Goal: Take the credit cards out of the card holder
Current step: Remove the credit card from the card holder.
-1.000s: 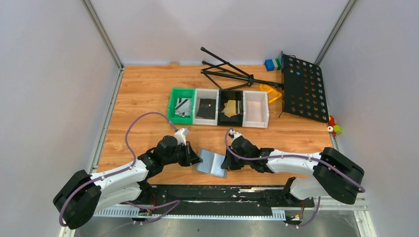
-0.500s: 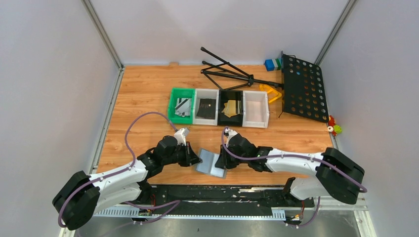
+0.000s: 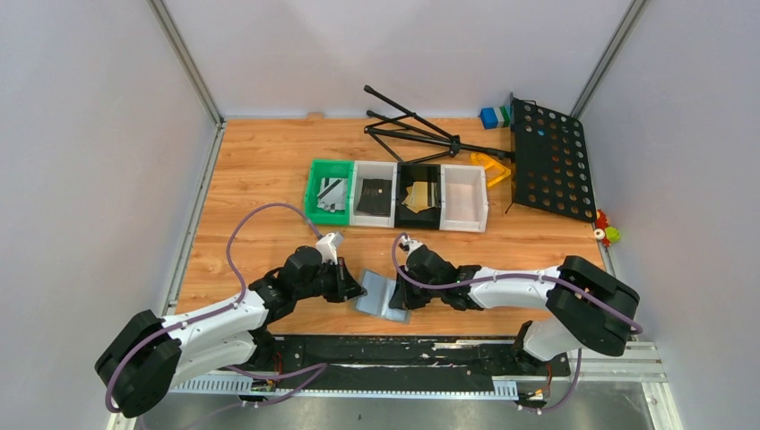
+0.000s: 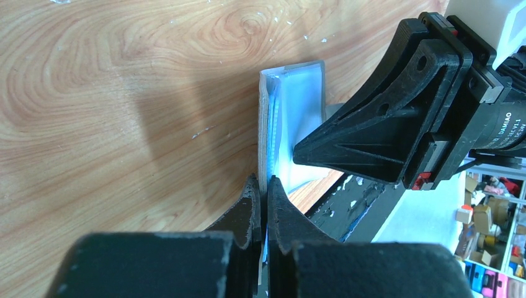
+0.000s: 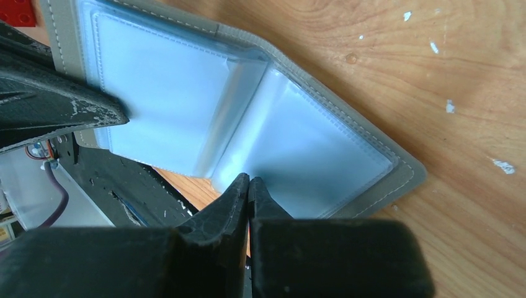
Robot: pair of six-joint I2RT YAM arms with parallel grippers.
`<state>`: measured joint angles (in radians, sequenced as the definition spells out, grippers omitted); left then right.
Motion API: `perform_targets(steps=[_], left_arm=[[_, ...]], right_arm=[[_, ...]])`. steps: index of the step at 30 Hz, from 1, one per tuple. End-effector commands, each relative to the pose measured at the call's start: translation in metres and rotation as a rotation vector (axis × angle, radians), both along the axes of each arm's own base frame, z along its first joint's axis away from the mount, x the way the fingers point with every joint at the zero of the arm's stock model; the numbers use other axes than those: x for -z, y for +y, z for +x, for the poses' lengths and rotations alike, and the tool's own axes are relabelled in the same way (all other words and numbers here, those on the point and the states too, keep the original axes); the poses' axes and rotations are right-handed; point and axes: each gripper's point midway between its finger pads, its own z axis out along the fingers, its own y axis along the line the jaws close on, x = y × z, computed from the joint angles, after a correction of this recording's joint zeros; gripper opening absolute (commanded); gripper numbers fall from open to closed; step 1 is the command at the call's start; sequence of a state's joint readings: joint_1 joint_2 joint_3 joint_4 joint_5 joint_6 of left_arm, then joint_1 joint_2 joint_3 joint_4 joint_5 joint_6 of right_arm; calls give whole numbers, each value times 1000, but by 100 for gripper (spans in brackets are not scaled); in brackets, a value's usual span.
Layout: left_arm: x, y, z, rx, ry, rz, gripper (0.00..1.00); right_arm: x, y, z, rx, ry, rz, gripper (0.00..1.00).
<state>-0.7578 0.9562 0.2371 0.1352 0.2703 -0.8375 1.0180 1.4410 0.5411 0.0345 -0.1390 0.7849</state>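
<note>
Evidently the left tool [image 4: 263, 184] is clamped on the stitched edge of the flat grey folding card holder [image 4: 291, 105] with clear plastic sleeves. This props one flap up off the wooden tabletop [image 4: 124, 93], so the pockets face the other arm. The right tool [image 5: 248, 181] has its jaws pressed together, tips at the sleeve's lower rim beside the fold; whether they pinch the film I cannot tell. Overhead, the card holder lies at lower centre, between both tools. Its visible pockets look empty.

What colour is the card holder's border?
Grey with pale stitching on the card holder; the right wrist view shows it best.
</note>
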Motion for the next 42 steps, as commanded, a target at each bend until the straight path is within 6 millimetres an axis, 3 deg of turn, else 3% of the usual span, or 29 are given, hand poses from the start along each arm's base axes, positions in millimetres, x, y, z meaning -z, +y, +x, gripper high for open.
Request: perform_targets(steps=[1,7,15,21,25,28,42], left_arm=[[-20,-9,10,16,-71,-29,0],[-20,-7,12,14,-77,-8,0],[-22,-8,12,-6,-58,-27,0],[-17,-10,11,-16,-26,-37,0],[-22,-15,6,13,-22,-76,22],[-28,-19,3,36,-23,-112,28],[-37,-30,-3,82,-18,-201,19]], right_arm=[[8,-12,4,41,-10,-59,3],[-5,-15,8,58,-36,-56,2],[-38,5,11,18,-70,47,9],[-11,8,9,13,-16,1,8],[1,3,7,27,7,-31,8],[0,5,7,28,6,-12,8],[-9,8,4,18,13,77,11]])
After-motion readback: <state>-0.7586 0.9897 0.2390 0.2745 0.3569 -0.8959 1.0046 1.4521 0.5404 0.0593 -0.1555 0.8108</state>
